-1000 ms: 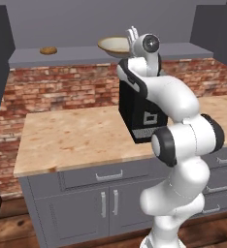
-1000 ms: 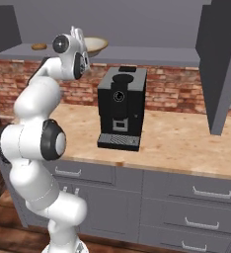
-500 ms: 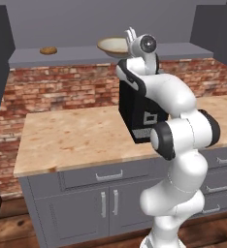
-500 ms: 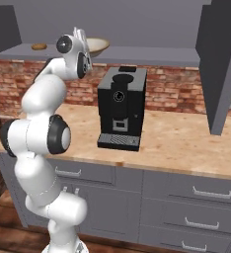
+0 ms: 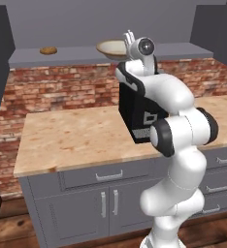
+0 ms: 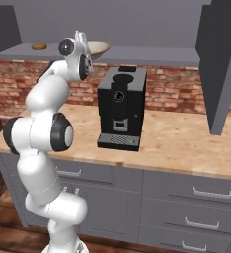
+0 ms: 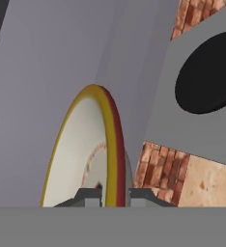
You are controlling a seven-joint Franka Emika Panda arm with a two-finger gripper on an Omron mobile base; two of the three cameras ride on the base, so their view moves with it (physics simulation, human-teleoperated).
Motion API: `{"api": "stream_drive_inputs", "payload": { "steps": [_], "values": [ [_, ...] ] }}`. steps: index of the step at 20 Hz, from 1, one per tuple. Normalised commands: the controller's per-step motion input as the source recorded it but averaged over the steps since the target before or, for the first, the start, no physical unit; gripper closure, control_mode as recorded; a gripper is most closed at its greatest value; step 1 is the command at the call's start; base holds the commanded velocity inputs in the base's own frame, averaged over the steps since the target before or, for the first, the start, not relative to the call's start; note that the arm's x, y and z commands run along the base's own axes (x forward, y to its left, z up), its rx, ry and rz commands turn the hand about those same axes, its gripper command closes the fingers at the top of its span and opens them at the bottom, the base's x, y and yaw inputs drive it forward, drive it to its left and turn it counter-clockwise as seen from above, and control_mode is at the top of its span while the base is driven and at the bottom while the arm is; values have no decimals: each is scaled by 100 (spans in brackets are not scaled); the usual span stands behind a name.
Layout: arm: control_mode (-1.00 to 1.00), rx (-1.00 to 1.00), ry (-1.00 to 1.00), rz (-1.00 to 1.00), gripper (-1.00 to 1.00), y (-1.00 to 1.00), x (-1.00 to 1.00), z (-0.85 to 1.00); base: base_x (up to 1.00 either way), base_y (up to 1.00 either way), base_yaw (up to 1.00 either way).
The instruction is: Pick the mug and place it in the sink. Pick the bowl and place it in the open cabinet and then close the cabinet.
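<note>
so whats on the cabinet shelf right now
Held up at the front edge of the grey cabinet shelf is the bowl, its rim pinched by the gripper, and on the shelf sits a small brown lump to its left. The arm's wrist covers the shelf just right of the bowl.

A: Any readable text, labels, numbers?

B: None. The black boxy coffee machine (image 6: 120, 106) on the tan stone bench (image 6: 176, 143) has a round dial on its front, no lettering legible. In the left base view a small pale shape shows on its front, the spout fitting, not writing.

A: Brands?

B: None visible.
</note>
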Motion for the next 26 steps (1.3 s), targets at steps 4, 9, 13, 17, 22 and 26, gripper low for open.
{"api": "stream_drive_inputs", "payload": {
  "steps": [4, 9, 13, 17, 22, 26],
  "values": [
    [-100, 0, 0, 0, 100, 0, 20, -9, 0, 0, 0],
    [-100, 0, 0, 0, 100, 0, 26, -1, 0, 0, 0],
    [-100, 0, 0, 0, 100, 0, 10, 9, 0, 0, 0],
    [-100, 0, 1, 0, 100, 0, 18, 17, 0, 0, 0],
    [-100, 0, 3, 0, 100, 0, 43, 11, 0, 0, 0],
    [-100, 0, 6, 0, 100, 0, 51, 0, 0, 0, 0]
  ]
}}
